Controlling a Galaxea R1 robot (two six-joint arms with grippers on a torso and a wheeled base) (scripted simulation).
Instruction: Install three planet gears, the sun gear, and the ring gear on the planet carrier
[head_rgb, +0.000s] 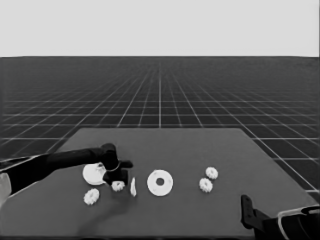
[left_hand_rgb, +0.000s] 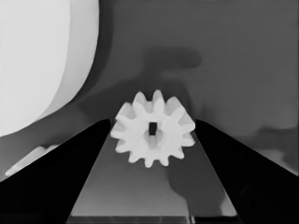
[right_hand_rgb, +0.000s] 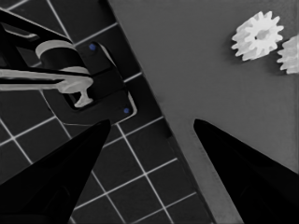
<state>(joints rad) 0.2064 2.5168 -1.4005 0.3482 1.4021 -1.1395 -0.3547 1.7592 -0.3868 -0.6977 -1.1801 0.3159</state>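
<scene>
Left end effector (left_hand_rgb: 152, 135) spread around a planet gear (left_hand_rgb: 153, 129), larger round part (head_rgb: 93, 173) beside it, right end effector (right_hand_rgb: 149, 135) parked, spread.

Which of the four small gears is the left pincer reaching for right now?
The gear beside the thin white piece: it sits between the open left pincer fingers. The others lie apart.

Dark table (head_rgb: 200, 210) – larger round part (head_rgb: 92, 173), smaller round part (head_rgb: 160, 183), four gears (head_rgb: 91, 196), thin white piece (head_rgb: 133, 187).
</scene>
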